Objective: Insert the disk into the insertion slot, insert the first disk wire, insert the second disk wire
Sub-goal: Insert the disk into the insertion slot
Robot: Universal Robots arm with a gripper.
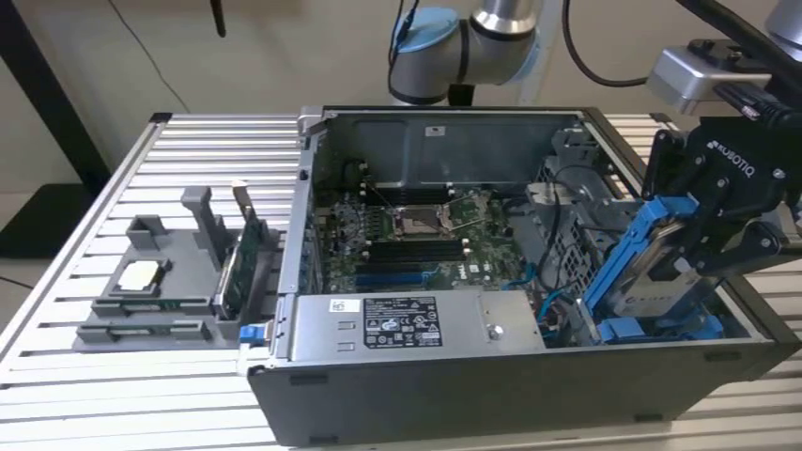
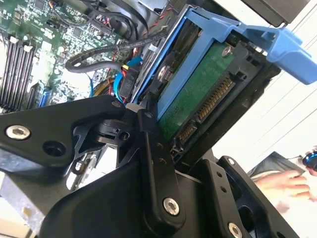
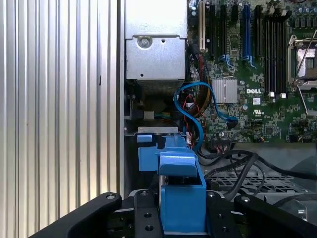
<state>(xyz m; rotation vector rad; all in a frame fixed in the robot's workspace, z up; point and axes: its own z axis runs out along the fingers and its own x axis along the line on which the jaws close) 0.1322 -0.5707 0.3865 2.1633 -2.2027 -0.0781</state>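
Where the slatted counter (image 1: pixel 113 160) carries the open computer case (image 1: pixel 501 399), the work sits at the case's end on the exterior view's right. Green motherboard (image 1: pixel 414 235) fills the middle. Grey power-supply box (image 1: pixel 401 324) lies along the near wall. Disk (image 1: pixel 649 277) in its blue carrier (image 1: pixel 626 263) is upright: lower end down among the blue fittings of the insertion slot (image 1: pixel 664 329), upper end raised above the case wall. Not seated flat. Gripper (image 1: pixel 701 249) has its fingers (image 2: pixel 151 146) clamped across the carrier's thickness.

Risks, as I judge them:
- Pressed down out of line, the carrier could wedge against the bay wall, or its plastic clips could flex and miss.
- Loose blue cables (image 3: pixel 190 106) and black cables (image 3: pixel 237 166) lie just beside the bay, and one could be pinched under the disk.
- A slip on the smooth plastic would drop the disk into the bay.

Views:
- Exterior view gives the upright carrier and the slot beneath.
- Second wrist view shows the disk's green circuit side and its connector (image 2: pixel 208 109), and a person's hand (image 2: pixel 282 186) off beyond the rig.
- First wrist view looks along the carrier to the cables beside it.
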